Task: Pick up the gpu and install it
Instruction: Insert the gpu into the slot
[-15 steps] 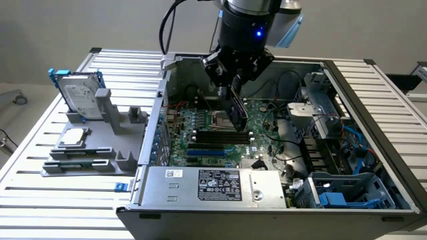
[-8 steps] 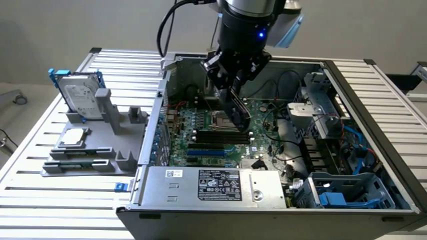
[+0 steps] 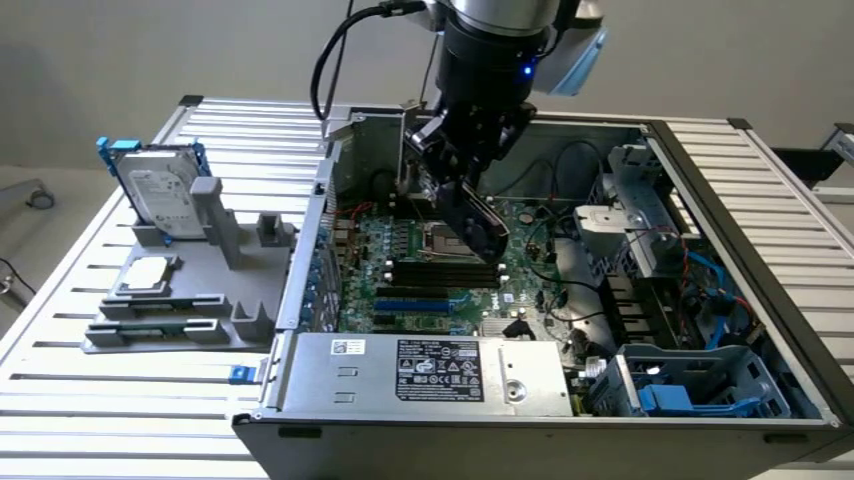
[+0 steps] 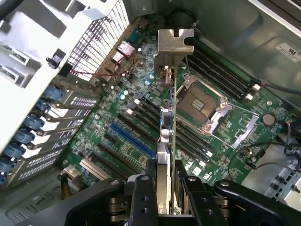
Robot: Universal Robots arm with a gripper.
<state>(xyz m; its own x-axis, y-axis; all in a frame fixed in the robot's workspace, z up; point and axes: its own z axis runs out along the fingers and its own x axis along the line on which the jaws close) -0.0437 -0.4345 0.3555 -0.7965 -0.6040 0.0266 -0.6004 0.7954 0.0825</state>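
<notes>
Black gpu (image 3: 483, 228) hangs tilted in the gripper (image 3: 458, 178), inside the open case (image 3: 747, 200) and just above the middle of the motherboard (image 3: 400, 300) — not yet seated, as I judge it.

From the wrist, the two fingers (image 4: 143, 200) are clamped narrow on one end of the card. Its silver bracket (image 4: 175, 44) is at the far end, toward the case's rear wall. The card hovers between the blue slot (image 4: 133, 140) and the open CPU socket (image 4: 200, 104). A descent slightly off line could drive the card into the socket pins — and such an end grip may let the card twist or slip.
</notes>
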